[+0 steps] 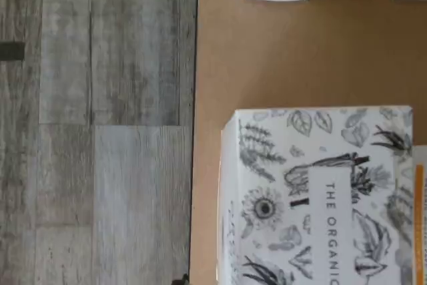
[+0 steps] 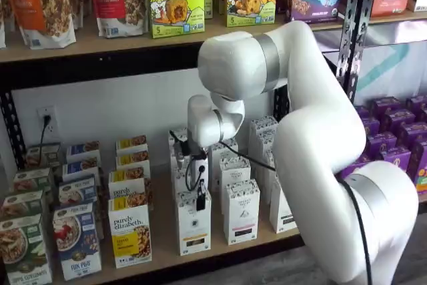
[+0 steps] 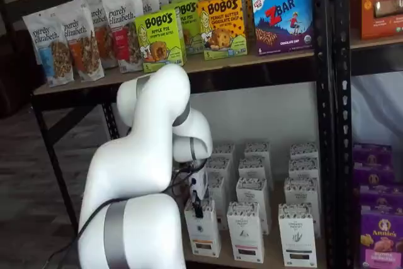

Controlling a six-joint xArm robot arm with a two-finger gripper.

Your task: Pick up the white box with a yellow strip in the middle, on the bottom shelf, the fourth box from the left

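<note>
The white-bodied gripper with two black fingers (image 2: 200, 199) hangs low in the middle of a shelf view, just above the front tall narrow white carton with the speckled top band (image 2: 194, 223). Its jaws stand spread as wide as they go, holding nothing, though the fingers look side-on. The carton stands on the light tan wooden bottom shelf (image 2: 220, 248). In the wrist view the carton's leafy printed top (image 1: 313, 191) shows close below.
</note>
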